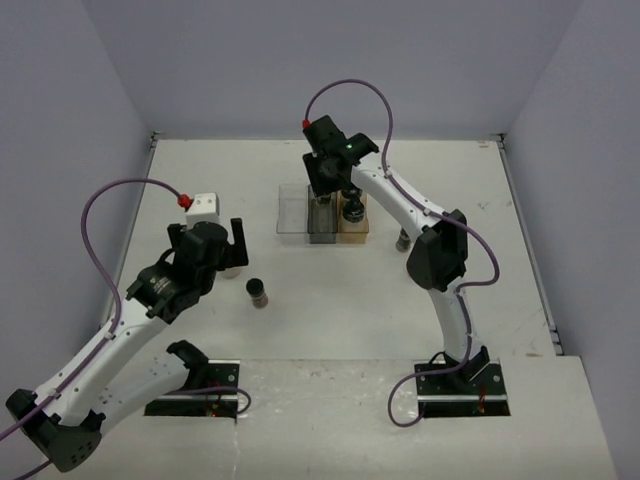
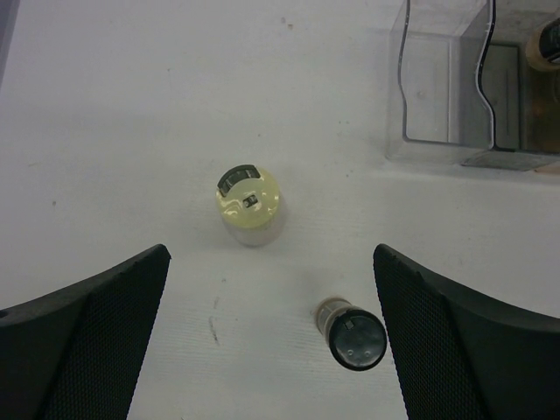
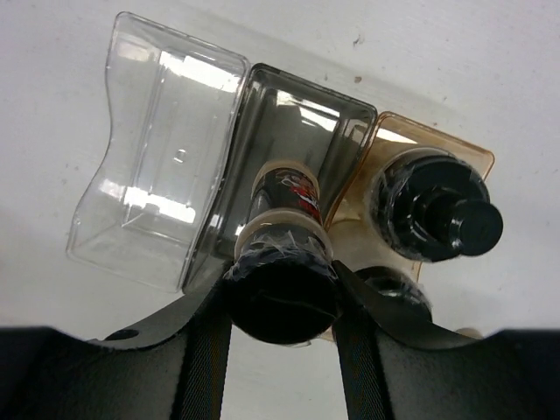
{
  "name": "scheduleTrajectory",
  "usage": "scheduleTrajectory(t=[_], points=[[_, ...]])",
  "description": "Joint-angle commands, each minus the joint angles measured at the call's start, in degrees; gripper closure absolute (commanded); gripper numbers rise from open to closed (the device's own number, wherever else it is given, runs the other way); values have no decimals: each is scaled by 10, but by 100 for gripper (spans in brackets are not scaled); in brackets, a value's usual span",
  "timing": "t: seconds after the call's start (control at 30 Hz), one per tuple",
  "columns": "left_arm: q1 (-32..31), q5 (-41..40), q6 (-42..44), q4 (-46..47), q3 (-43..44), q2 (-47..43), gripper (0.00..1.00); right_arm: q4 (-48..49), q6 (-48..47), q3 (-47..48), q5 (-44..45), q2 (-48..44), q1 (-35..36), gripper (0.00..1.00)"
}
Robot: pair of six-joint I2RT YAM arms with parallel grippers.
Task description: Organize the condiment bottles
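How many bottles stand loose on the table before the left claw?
2: yellow-green-capped bottle centered ahead; black-capped bottle nearer, to its right. Others may sit out of view.

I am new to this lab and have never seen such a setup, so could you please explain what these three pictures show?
Two robot arms are bolted to a white table. One picture looks down from above; the other two come from cameras on each wrist. The right gripper is shut on a black-capped bottle, holding it over the grey middle part of a three-part tray; the tan part holds more dark bottles. The left gripper is open above a yellow-green-capped bottle and a loose black-capped bottle standing on the table.
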Motion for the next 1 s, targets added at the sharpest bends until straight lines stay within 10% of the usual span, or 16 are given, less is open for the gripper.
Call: scheduleTrajectory(t=[0.0,0.5,0.97], points=[[-1,10,15,30,-2,-1,0,-20,-44,61,-16,25,-6,100],[-1,24,25,37,-3,15,0,49,-98,65,9,99,-24,93],[-1,47,36,49,-8,23,0,90,-103,57,-15,98,-31,38]])
